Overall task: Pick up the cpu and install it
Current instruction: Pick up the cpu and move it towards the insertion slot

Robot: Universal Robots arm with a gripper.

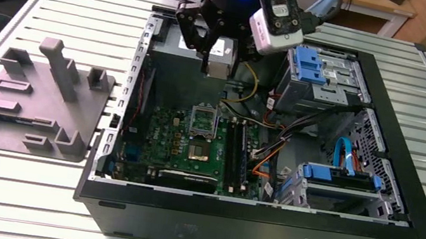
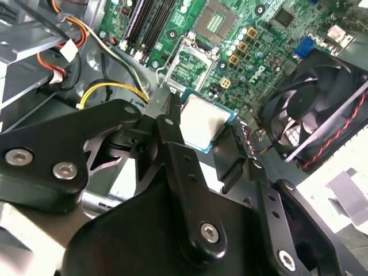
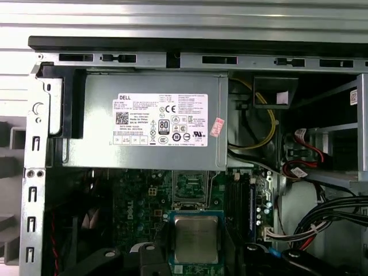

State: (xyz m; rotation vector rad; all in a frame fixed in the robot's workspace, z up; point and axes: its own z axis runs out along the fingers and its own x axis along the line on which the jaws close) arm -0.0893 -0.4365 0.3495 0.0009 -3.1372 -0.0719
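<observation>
Chip held in the pincer, socket apart from it and not yet filled

The black two-fingered gripper (image 3: 195, 256) is clamped on the small square cpu with the silver-grey metal top (image 3: 196, 236) – a finger on each of two opposite edges, chip flat between them. In the exterior view it hangs by the grey metal power-supply box (image 1: 176, 42), while the dark metal-framed socket (image 1: 195, 149) on the green circuit board (image 1: 165, 141) lies apart from it – cover plate swung open

cpu (image 2: 202, 122): small square chip, silver-grey top, green rim, clamped in hand (image 2: 201, 125) above green board (image 2: 253, 40)
</observation>
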